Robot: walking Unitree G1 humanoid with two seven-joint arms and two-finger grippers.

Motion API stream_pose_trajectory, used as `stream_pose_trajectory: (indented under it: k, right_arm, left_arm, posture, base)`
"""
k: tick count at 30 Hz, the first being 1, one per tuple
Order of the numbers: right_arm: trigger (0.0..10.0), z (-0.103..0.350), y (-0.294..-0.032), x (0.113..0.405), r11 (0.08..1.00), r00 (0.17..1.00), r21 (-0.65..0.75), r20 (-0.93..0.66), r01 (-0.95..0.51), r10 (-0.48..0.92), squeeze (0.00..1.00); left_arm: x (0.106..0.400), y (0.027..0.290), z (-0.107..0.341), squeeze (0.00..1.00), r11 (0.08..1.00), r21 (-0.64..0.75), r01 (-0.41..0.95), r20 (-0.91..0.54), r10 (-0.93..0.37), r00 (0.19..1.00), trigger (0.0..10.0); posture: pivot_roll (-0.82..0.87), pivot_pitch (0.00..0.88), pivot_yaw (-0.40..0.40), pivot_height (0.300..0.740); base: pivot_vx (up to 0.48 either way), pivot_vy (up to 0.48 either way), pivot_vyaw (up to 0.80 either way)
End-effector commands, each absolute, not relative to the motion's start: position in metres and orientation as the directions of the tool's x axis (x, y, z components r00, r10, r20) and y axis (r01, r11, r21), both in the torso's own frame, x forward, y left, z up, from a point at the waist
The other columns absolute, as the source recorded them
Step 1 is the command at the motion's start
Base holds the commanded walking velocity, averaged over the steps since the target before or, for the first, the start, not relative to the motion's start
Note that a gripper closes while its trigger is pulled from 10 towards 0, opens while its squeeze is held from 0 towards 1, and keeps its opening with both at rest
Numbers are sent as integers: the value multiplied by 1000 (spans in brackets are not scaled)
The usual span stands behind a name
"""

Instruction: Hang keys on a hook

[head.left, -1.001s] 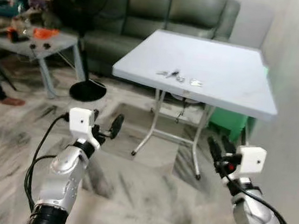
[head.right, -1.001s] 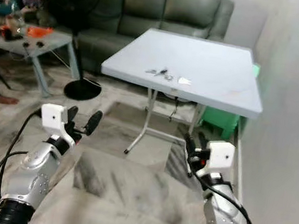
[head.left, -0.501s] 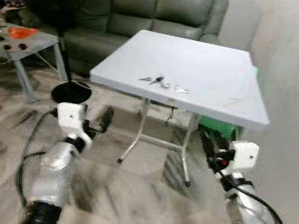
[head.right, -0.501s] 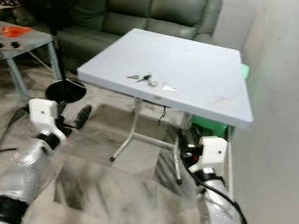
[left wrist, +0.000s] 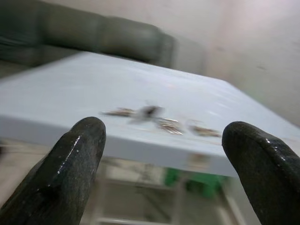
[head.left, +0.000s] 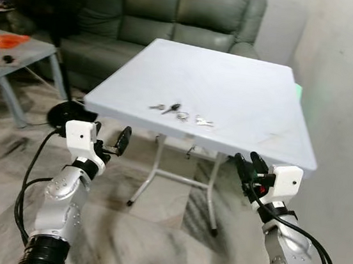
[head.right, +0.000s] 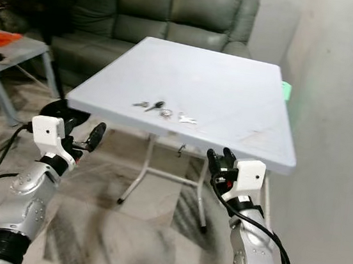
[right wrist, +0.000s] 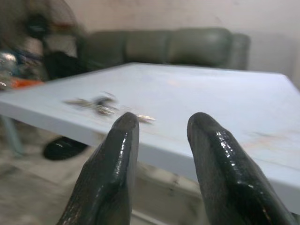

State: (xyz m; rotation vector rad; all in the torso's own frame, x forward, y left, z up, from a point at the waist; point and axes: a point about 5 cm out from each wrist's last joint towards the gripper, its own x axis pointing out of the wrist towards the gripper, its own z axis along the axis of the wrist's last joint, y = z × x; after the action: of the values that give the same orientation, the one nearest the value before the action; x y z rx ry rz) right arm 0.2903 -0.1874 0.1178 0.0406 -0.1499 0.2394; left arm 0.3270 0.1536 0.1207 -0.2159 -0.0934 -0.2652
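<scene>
Ahead, keys (head.left: pixel 177 113) lie on the white bench (head.left: pixel 245 95). Left claw (head.left: pixel 110 140) gapes wide; right claw (head.left: pixel 247 167) is slightly parted, both empty

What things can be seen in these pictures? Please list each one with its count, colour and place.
keys: about four single keys or small sets in a row, silver with a dark part, near the front edge of the table
table: one, pale grey-white top on folding metal legs, before the robot, beside the wall
sofa: one, dark green, behind the table
low table: one, grey, far left, with an orange thing on it
fan base: one, black, on the floor, left of the table
green thing: one, between table and wall
left gripper: one, black fingers open, in front of and higher than the table's front edge
right gripper: one, black fingers open, in front of and higher than the table's front edge
</scene>
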Motion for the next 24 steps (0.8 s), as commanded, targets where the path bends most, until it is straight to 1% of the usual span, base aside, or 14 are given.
stream_pose_trajectory:
  k: [1,22,24]
  right_arm:
    - [10000,124,-183,293,967,952,17,178,-256,249,0]
    - [10000,125,-182,293,963,949,12,178,-268,261,0]
    - [10000,125,-182,293,963,948,12,176,-271,265,0]
  left_arm:
    - [329,163,126,0,951,-179,250,130,-229,965,10000]
    - [327,162,123,0,951,-188,244,127,-223,967,10000]
    - [326,162,123,0,955,-170,244,131,-224,966,10000]
  posture:
    - [-34,0,-20,740]
    - [-30,0,-30,740]
    - [-28,0,-33,740]
  base:
    - [424,0,0]
    - [423,0,0]
    - [398,0,0]
